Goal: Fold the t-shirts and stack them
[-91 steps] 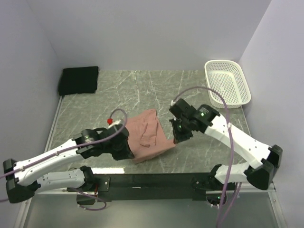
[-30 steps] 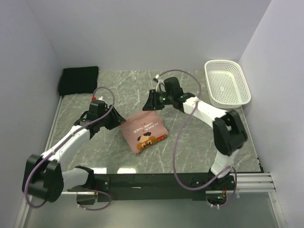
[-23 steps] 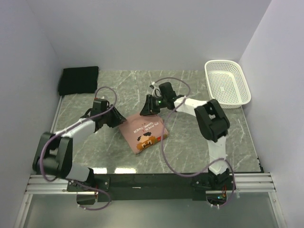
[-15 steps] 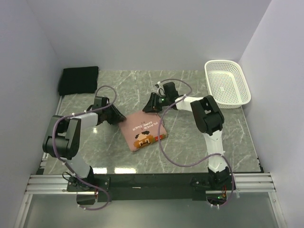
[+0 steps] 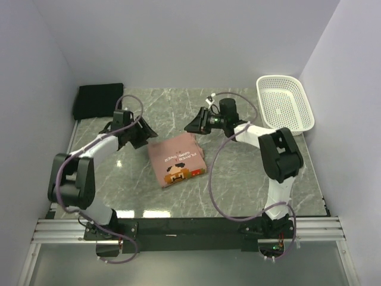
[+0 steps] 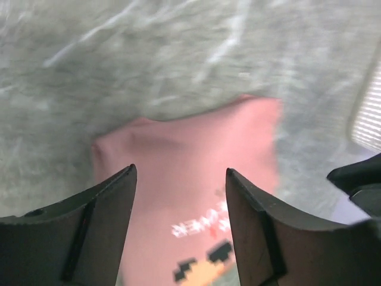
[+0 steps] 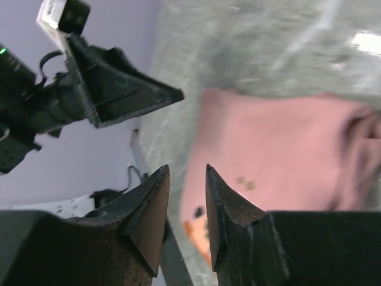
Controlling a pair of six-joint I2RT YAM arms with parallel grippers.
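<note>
Pink folded t-shirt point(image 5: 176, 159) lies on the marble table point(image 5: 238, 179), left jaws wide, right jaws narrow, both empty.

Blur smears the pink t-shirt point(image 6: 184, 173) in both wrist views, its print point(image 6: 201, 226) cut off below.

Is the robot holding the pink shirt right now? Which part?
No, nothing is held. The left end effector and right end effector both hang open and empty near the pink t-shirt.
</note>
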